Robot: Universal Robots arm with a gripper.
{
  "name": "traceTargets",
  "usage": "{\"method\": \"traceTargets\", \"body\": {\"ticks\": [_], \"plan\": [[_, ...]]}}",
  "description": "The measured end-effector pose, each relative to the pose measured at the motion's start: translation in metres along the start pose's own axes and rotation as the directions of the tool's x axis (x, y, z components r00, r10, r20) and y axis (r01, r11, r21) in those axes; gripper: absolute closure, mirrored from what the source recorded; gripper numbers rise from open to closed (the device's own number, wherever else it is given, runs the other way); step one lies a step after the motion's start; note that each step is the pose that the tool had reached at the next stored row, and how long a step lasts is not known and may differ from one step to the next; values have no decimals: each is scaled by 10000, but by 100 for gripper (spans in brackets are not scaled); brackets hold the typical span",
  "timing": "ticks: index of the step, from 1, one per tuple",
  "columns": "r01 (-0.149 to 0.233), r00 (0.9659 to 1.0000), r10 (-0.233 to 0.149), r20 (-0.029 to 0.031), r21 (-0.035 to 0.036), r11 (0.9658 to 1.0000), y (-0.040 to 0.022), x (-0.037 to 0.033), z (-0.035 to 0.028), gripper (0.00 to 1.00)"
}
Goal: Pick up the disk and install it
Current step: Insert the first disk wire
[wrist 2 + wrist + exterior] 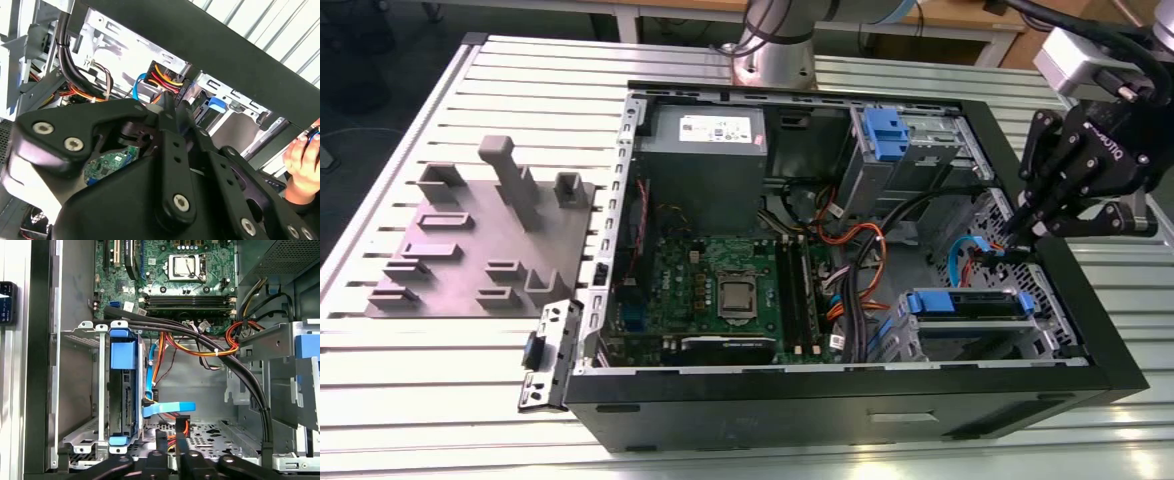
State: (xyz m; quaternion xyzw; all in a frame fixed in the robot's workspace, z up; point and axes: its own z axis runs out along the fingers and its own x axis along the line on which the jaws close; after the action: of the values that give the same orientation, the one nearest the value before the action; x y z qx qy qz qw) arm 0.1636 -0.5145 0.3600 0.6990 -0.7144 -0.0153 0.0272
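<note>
In the exterior view, an open black computer case [854,400] lies on its side on a slatted metal table [400,390]. The black gripper [1023,228] hangs over the case's edge at the exterior view's right, its fingers pointing down into the drive area near orange and blue cables [854,250]. The disk [970,308], edged by its blue bracket, sits in the drive cage at the near corner of the case on the exterior view's right, just below the gripper. A grey power-supply box [707,140] fills the far corner, the green motherboard [720,290] lies in the middle, and a grey fixture block [480,240] stands on the table beside the case at the exterior view's left.

In the second wrist view, the gripper's black linkage fills the foreground. Its two fingers [169,116] stand pressed close together with nothing seen between them, so the gripper appears clenched and empty. Beyond them run red, yellow and black wires into a connector [167,76], and a person's hand [302,165] rests outside the case wall.

In the first wrist view, the disk [122,395] stands seated edgewise in its metal cage [80,385], blue bracket around it. The gripper [170,441] tips sit together just beside the cage, near a blue flat cable [167,409], apart from the disk.
</note>
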Motion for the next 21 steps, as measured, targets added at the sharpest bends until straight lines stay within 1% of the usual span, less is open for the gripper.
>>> {"method": "traceTargets", "body": {"ticks": [1,2,4,10,12,16,17,21], "plan": [[-1,10000,1,-19,0,10000,-3,0,3,83],[-4,10000,4,-58,1,10000,-4,0,8,76],[-10,9999,10,-155,3,10000,-7,0,27,76],[-31,9987,31,-510,12,10000,-12,-1,76,76],[-36,9982,37,-591,14,10000,-13,-2,89,76],[-36,9982,37,-595,14,10000,-16,-2,124,75],[-36,9982,37,-595,14,10000,-17,-2,134,69],[-35,9982,36,-596,14,10000,-22,-3,164,69]]}}
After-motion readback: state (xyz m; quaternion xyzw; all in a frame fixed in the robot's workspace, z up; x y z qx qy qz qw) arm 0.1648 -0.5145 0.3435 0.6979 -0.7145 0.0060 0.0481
